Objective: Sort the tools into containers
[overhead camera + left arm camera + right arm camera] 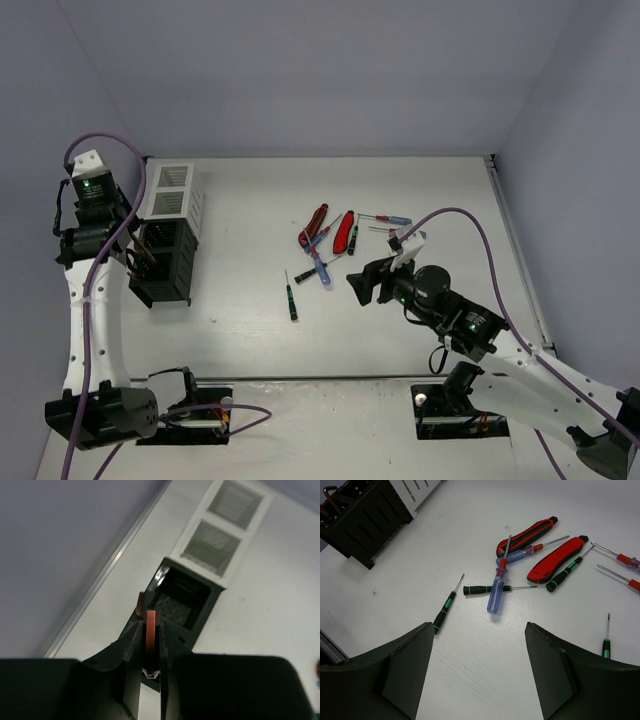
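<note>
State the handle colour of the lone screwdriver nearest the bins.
Handle black with green bands; right wrist view.

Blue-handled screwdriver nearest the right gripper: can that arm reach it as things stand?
Probably yes: the right gripper hangs open and empty near the blue-handled screwdriver, its handle uncovered, bare table between.

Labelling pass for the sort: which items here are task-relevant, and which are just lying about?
Job: screwdrivers, red-handled tools, black bins, white bins, reddish tool in left gripper.
Lying about: purple cables, arm base plates.
</note>
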Controlling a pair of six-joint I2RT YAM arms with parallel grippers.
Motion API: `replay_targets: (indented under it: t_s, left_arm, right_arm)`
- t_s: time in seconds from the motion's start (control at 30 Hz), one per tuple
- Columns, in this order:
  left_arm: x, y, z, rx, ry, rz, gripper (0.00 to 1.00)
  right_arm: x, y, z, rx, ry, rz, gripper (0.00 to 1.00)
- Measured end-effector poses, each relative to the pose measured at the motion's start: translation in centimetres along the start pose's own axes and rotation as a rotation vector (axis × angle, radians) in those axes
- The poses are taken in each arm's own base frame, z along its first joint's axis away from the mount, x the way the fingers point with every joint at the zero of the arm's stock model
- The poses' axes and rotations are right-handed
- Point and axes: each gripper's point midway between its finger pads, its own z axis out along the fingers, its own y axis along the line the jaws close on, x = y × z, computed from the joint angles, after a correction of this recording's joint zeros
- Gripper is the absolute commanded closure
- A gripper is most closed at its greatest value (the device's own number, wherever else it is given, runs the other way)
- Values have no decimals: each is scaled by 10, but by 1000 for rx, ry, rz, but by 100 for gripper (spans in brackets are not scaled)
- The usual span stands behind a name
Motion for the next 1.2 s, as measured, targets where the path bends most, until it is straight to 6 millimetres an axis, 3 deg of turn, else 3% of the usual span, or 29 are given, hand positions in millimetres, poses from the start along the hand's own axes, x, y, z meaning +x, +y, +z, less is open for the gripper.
replay_targets:
  t_s: [0.2,0.33,0.4,0.43,0.5,0.63,0.83,0.9,1.0,1.1,1.2]
  left_arm:
    - [45,19,36,-75,125,-13,100]
    - [60,26,45,-89,151,-50,79]
    - [63,28,47,-94,157,-69,58]
    - [63,28,47,-93,154,-79,49]
    - [59,26,47,-86,139,-97,45]
    - [50,23,39,-62,106,-118,42]
    - [17,8,16,19,43,-152,42]
    - [12,-5,4,74,38,-160,42]
    - [13,-44,-19,204,49,-132,42]
    - [33,-100,-45,375,109,-62,42]
    - [72,-158,-71,530,214,41,42]
  right_arm:
    - [5,-2,-5,1,2,10,30]
    - [9,-3,-6,4,14,9,29]
    - [10,-4,-6,5,17,9,29]
    - [11,-4,-6,6,19,9,29]
    - [13,-5,-5,12,26,8,29]
    - [22,-9,1,36,61,5,30]
    - [42,-16,12,88,130,8,31]
    - [47,-20,15,115,146,11,31]
    - [52,-27,17,155,162,20,32]
    - [55,-32,18,194,165,34,32]
    - [56,-37,18,222,167,41,32]
